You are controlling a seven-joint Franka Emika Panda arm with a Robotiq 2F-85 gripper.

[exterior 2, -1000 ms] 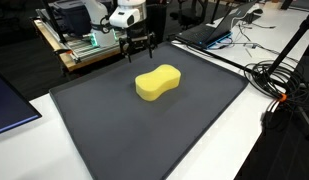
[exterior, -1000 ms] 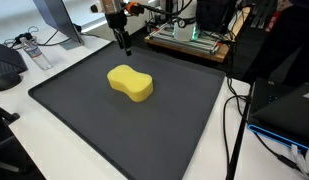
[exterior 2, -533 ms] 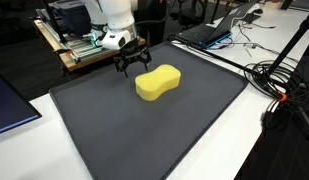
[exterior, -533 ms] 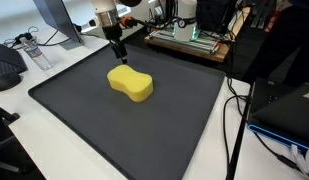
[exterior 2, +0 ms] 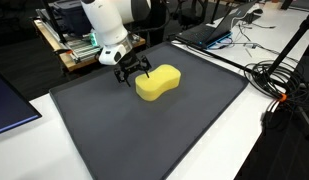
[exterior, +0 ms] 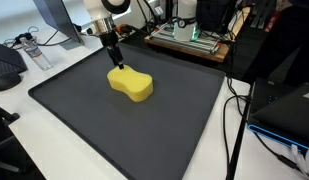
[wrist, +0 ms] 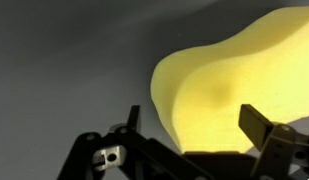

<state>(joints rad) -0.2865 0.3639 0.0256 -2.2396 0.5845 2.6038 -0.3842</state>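
Lying flat on the dark grey mat (exterior: 114, 135), toward its far side, the yellow peanut-shaped sponge (exterior: 131, 84) is showing in both exterior views (exterior 2: 158, 82). The gripper (exterior 2: 132, 76) is hanging just over the sponge's narrow end, the one nearest the robot, with its jaws standing wide apart and gripping nothing. In the wrist view the sponge (wrist: 244, 90) is filling the space ahead of the two dark fingers (wrist: 133, 118), its rounded end sitting between them; whether they are touching it I cannot tell. The clutter is all sitting off the mat: a water bottle (exterior: 32, 50) and a monitor stand (exterior: 60, 28) on the white table, an electronics board (exterior: 189, 36) behind the arm, an open laptop (exterior 2: 209, 30), and black cables (exterior 2: 279, 80) trailing along one mat edge
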